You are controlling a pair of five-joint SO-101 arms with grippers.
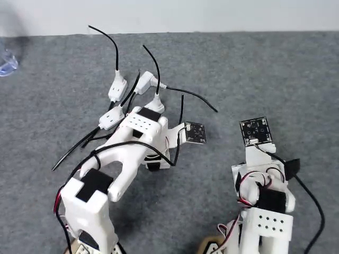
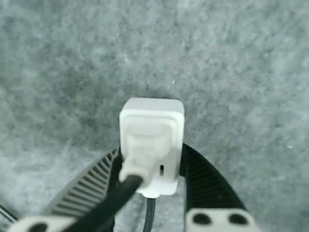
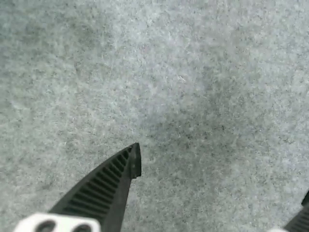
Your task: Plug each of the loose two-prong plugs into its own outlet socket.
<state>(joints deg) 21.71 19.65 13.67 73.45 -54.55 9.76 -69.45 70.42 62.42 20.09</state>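
Note:
In the left wrist view a white socket block (image 2: pixel 152 121) with a white two-prong plug (image 2: pixel 145 145) seated in it lies on the grey carpet, a black cord (image 2: pixel 111 203) running off the plug. My left gripper (image 2: pixel 150 153) is shut on the block, one ribbed finger against each side. From above, this pair (image 1: pixel 155 103) sits at the tip of the left arm (image 1: pixel 132 153). Three more white plug-and-socket pieces (image 1: pixel 114 90) (image 1: pixel 147 82) (image 1: pixel 111 119) with black cords lie just beyond and beside it. My right gripper (image 3: pixel 222 169) stands open over bare carpet.
Black cords (image 1: pixel 79 145) trail across the carpet to the left of the left arm and toward the middle (image 1: pixel 198 98). The right arm (image 1: pixel 262 180) is folded back near the front right. A clear blue object (image 1: pixel 6 62) lies at the far left edge.

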